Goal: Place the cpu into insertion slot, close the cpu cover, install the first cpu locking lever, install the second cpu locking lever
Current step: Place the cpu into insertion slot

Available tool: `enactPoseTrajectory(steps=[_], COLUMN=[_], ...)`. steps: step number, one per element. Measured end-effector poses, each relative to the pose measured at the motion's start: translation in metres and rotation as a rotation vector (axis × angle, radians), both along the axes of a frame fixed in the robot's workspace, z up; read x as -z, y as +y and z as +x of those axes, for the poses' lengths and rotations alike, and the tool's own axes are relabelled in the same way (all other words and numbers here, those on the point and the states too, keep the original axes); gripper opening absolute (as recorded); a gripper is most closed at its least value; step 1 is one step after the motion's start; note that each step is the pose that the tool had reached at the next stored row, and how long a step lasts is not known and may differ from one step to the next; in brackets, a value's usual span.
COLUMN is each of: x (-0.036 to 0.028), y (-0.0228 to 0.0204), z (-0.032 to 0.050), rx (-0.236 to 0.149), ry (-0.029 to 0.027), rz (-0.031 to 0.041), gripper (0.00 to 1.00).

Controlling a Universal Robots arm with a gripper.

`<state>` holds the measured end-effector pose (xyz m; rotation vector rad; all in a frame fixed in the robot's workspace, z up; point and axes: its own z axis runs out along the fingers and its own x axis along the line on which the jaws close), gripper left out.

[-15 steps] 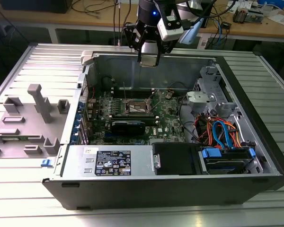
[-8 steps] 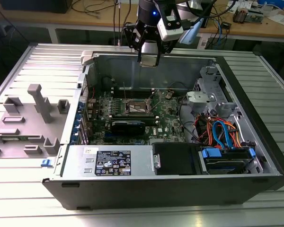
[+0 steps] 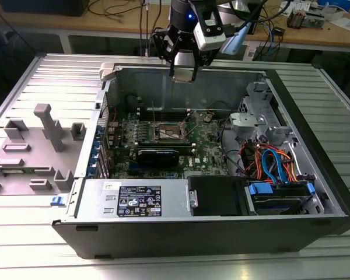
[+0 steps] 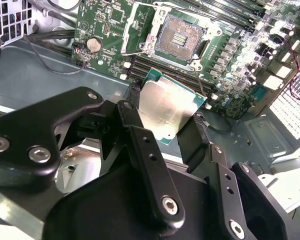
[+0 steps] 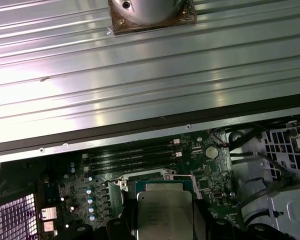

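Observation:
My gripper (image 3: 182,79) hangs above the back wall of the open computer case, shut on the cpu (image 4: 170,107), a flat square chip with a dull silver top and green edge. In both wrist views the black fingers (image 4: 135,107) press on two opposite edges of the cpu (image 5: 165,215). Below and ahead, on the green motherboard, lies the insertion slot (image 4: 177,37), its contact field bare. The slot (image 3: 169,133) sits mid-board in the exterior view. The cpu cover (image 4: 140,30), a silver frame, stands swung open at one side of the slot. Thin wire levers (image 3: 153,114) stick up beside it.
Long black memory slots (image 4: 165,72) run beside the socket. A black card (image 3: 157,155) lies in front of it. A power supply (image 3: 134,199), a drive bay with blue and orange cables (image 3: 274,163) and the case walls (image 3: 186,73) surround the board. A grey fixture (image 3: 46,131) stands on the exterior view's left.

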<state>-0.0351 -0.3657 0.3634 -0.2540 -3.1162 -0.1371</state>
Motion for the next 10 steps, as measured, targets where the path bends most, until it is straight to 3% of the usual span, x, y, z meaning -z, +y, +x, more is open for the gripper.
enactPoseTrajectory(steps=[10], x=[0.0000], y=[0.0000], z=[0.0000], rx=[0.014], ry=[0.0000], rz=[-0.0001], gripper=[0.54])
